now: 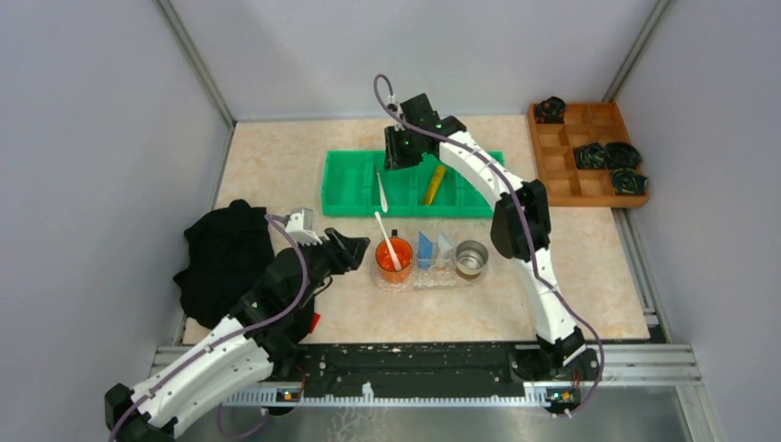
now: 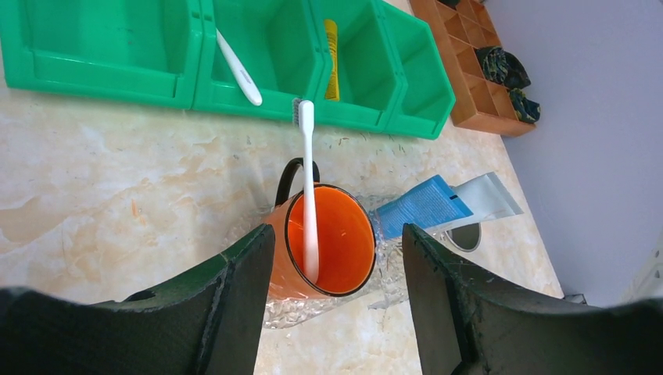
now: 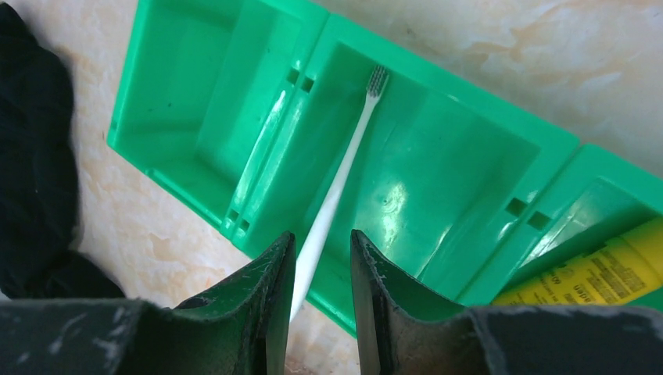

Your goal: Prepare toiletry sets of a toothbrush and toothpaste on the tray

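Observation:
On the clear tray [image 1: 433, 279] stand an orange cup [image 1: 393, 259] holding one white toothbrush [image 1: 386, 235], a blue toothpaste [image 1: 425, 249], a white toothpaste [image 1: 445, 246] and a metal cup [image 1: 471, 260]. My left gripper [image 2: 336, 234] is open just short of the orange cup [image 2: 348, 250] and holds nothing. A second toothbrush [image 3: 348, 156] lies slanted in the green bin [image 3: 195, 101], its handle over the bin's rim. My right gripper [image 3: 322, 238] is open and still above the bin, not yet around that handle. A yellow toothpaste [image 3: 602, 273] lies in the neighbouring compartment.
A black cloth [image 1: 226, 258] lies at the left, beside the left arm. A brown wooden compartmented box [image 1: 589, 152] with dark items sits at the back right. Grey walls close in the table on three sides.

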{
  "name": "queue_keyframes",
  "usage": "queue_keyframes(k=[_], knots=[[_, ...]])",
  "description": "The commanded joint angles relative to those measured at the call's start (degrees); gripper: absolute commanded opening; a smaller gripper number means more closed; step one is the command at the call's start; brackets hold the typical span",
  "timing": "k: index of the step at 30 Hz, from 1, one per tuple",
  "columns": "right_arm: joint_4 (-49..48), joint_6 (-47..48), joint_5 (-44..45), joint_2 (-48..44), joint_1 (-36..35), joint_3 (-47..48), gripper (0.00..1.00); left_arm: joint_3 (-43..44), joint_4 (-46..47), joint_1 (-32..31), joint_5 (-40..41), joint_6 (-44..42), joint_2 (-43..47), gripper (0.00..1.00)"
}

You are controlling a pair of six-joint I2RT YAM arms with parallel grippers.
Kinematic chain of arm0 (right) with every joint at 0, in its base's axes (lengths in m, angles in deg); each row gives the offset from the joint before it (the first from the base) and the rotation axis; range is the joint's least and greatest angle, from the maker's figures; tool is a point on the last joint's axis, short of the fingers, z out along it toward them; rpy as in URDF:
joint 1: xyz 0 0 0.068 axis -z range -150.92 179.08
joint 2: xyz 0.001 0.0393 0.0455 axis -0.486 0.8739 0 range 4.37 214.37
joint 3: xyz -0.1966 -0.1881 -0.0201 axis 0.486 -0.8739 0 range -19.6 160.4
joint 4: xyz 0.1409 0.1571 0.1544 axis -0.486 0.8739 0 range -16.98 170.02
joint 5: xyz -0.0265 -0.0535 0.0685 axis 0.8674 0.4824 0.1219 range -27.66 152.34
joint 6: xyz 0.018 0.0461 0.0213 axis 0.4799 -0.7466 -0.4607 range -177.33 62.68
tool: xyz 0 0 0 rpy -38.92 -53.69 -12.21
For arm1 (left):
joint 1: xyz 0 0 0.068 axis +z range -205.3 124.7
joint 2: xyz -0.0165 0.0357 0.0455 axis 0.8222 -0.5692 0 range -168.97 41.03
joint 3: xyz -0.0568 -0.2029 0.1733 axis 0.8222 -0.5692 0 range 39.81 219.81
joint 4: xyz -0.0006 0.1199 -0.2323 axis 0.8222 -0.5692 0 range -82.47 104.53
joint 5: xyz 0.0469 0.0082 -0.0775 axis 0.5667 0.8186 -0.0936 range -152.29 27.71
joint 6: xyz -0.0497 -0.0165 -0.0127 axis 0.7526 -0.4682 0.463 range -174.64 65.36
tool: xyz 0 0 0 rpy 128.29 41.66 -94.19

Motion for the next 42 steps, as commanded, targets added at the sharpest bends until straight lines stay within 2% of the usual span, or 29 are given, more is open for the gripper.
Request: queue_keyframes(k=[1, 10, 24, 34, 37, 39, 40, 42], knots=[[1.09, -1.3, -0.24, 1.0, -1.74, 2.9, 0.32, -0.12, -1.53, -0.29, -0.4, 1.33, 1.62, 0.68], [-0.39, -1.81, 0.21, 1.48, -3.3, -2.3, 0.32, -0.32, -2.55, -0.26, -0.31, 1.33, 4.58, 0.67], [-0.03, -3.56, 1.02, 7.54, -3.6, 2.15, 0.31, 0.22, -4.48, -0.31, -1.64, 1.61, 6.45, 0.67], [-1.3, -4.08, 0.38, 8.66, -3.53, 2.04, 0.31, -0.14, -3.62, -0.2, -1.73, 1.13, 5.85, 0.67], [-1.34, -3.93, 0.31, 8.58, -3.58, 2.05, 0.24, -0.28, -3.32, -0.19, -2.0, 1.17, 5.45, 0.67], [-1.6, -3.65, 0.2, 8.35, -3.63, 1.97, 0.04, -0.35, -3.22, -0.26, -2.1, 1.12, 5.27, 0.67], [-1.79, -3.62, 0.2, 8.17, -3.59, 1.84, 0.0, -0.37, -3.15, -0.19, -2.1, 1.2, 5.23, 0.67], [-2.03, -3.3, 0.31, 7.76, -3.59, 1.78, 0.0, -0.52, -3.11, -0.24, -2.04, 1.11, 5.22, 0.67]])
